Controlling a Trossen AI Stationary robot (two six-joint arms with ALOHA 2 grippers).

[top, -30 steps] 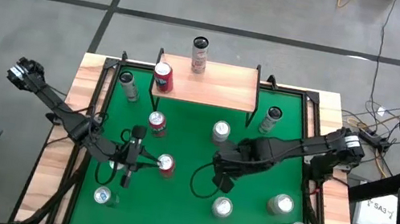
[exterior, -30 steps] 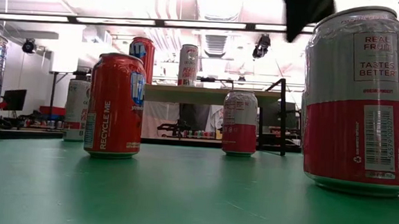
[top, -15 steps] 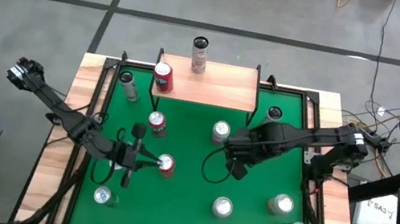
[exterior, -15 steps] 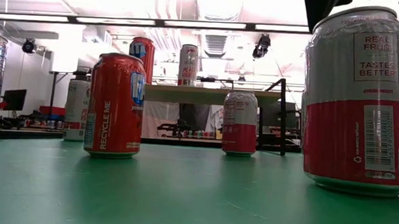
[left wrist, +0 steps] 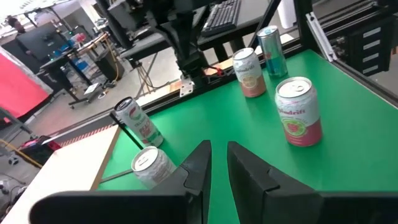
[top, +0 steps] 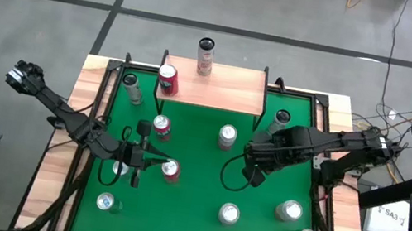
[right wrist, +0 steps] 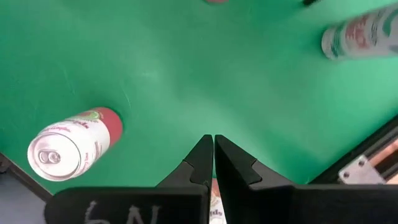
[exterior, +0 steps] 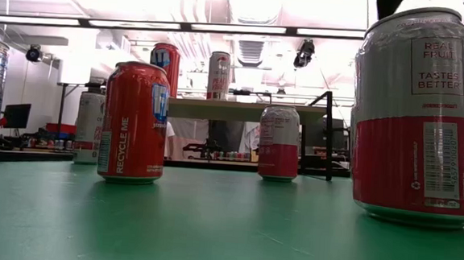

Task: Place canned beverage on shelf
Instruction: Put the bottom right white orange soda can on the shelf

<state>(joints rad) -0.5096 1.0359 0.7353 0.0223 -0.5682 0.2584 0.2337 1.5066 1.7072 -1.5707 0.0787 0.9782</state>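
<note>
With two cans already standing on the shelf [top: 223, 87] at upper centre, the left gripper [top: 150, 157], fingers nearly pressed together and empty, hovers beside a red can [top: 171, 170] at centre-left, likely lining up a grasp that first needs spreading, while the right gripper [top: 256, 174] moves shut centre-right.

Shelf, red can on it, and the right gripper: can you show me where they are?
shelf [top: 227, 88], high view, bare wood top.
red can [top: 167, 79], high view, its lid.
right gripper [top: 257, 175], high view, closed fingertips.
</note>
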